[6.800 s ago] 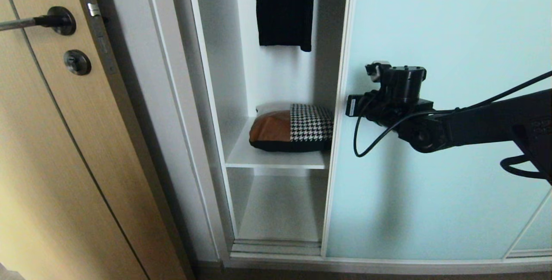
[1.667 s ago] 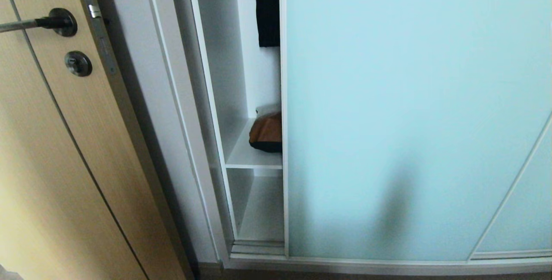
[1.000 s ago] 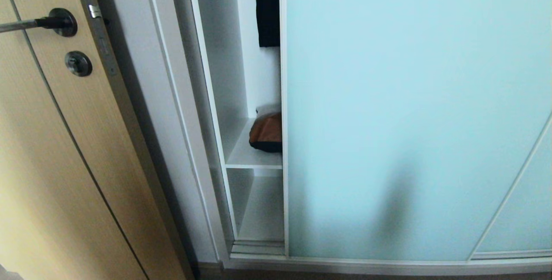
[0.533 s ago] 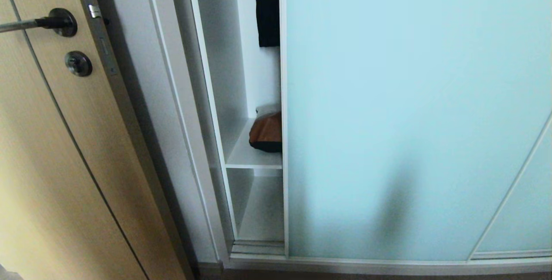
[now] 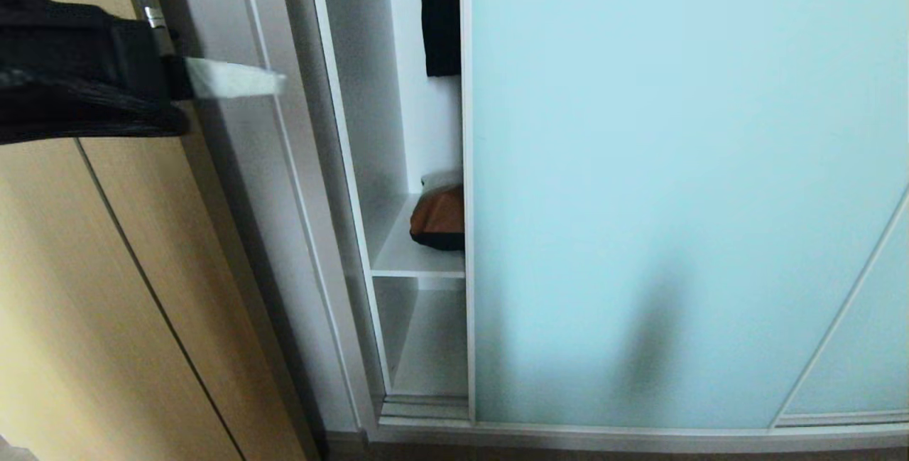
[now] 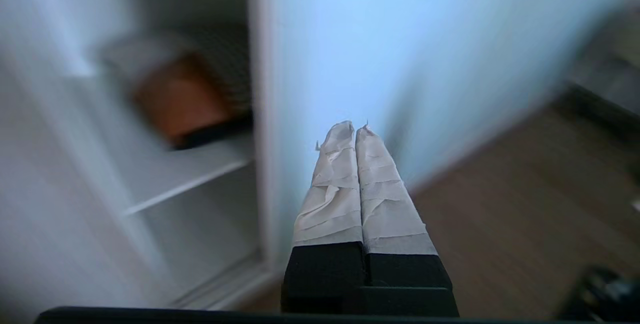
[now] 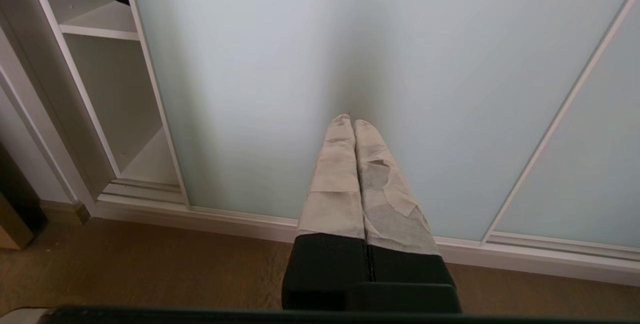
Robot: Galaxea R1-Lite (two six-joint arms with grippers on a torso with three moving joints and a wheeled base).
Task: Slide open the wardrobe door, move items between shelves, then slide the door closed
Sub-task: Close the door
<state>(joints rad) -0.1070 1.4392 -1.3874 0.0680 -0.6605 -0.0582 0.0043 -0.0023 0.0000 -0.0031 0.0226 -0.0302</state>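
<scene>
From the head view, the sliding wardrobe door (image 5: 675, 191) covers most of the opening, leaving only a narrow gap at the left side of the compartment. In that gap a sliver of the cushion (image 5: 440, 219) shows, lying on the upper shelf (image 5: 415, 262) against the door's leading edge; the lower shelf (image 5: 433, 369) beneath it is bare as far as I can see. A black garment (image 5: 439, 13) hangs above. The left gripper (image 5: 273, 82) reaches in from the upper left corner, in front of the wardrobe's white side frame (image 5: 284, 234), its taped fingers pressed together and holding nothing.

Through the left wrist view, the closed fingers (image 6: 345, 179) point toward the door's frame edge, with the cushion blurred on the shelf beyond. My worry is this: if the gripper pushes the door shut now, it could catch a fingertip between door edge and side frame, since the gap is slim. The blur suggests fast travel, so a hard knock on the glass seems possible too.

In the right wrist view, the right gripper (image 7: 352, 129) is raised, fingers together and empty, aimed at the frosted panel near the bottom rail (image 7: 350, 226). It looks parked. Whether the cushion sticks out past the shelf's front edge I cannot tell; if it does, the door could snag it.
</scene>
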